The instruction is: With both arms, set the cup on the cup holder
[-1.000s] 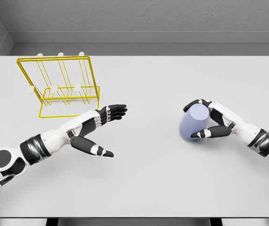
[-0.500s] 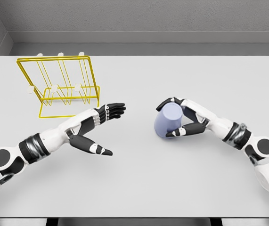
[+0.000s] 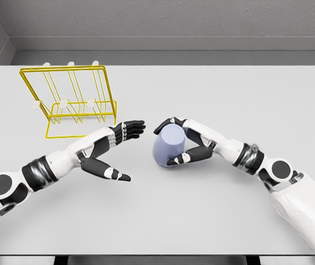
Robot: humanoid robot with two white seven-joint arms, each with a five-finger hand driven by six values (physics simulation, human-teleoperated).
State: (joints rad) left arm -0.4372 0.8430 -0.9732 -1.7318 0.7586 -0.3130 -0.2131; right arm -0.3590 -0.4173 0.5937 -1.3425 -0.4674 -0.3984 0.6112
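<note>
A pale blue cup (image 3: 167, 145) is held near the middle of the white table (image 3: 229, 99), tilted, with my right hand (image 3: 180, 141) shut on it from the right side. My left hand (image 3: 119, 149) is open just left of the cup, fingers stretched toward it and thumb pointing down-right, a small gap apart from it. The yellow wire cup holder (image 3: 69, 102) with white-tipped pegs stands at the back left, beyond the left hand.
A grey wall runs behind the table's far edge. The table's front edge lies at the bottom of the view.
My right hand has carried the cup leftward across the table, from the right side to near the centre. The left hand has stayed almost still.
</note>
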